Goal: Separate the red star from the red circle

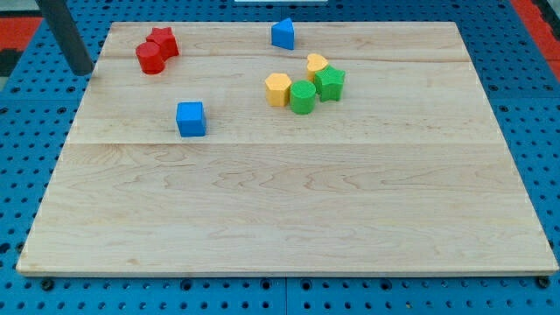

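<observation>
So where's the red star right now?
The red star sits near the board's top-left corner in the camera view, touching the red circle just below-left of it, with my tip off the board's left edge.

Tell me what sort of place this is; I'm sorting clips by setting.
Probably a robotics lab tabletop: a wooden board lies on a blue perforated base, small coloured blocks such as the red star and red circle sit on it, and my tip stands at the view's left.
</observation>
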Controlling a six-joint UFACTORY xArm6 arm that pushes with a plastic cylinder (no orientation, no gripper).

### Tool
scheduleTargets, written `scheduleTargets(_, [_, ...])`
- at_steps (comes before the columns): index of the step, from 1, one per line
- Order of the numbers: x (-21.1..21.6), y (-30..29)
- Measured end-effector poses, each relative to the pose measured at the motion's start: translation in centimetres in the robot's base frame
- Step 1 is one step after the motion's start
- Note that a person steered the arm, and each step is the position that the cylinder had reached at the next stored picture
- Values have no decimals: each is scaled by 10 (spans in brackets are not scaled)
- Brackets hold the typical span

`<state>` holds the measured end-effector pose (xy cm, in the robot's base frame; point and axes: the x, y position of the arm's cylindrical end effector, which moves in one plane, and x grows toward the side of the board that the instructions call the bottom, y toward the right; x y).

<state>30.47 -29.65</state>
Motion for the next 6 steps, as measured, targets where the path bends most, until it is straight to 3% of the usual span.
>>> scheduleTargets(3, [13, 81])
scheduleTargets(4, [14, 13])
scheduleTargets(5, [-17, 15])
scheduleTargets(6, [-35, 73])
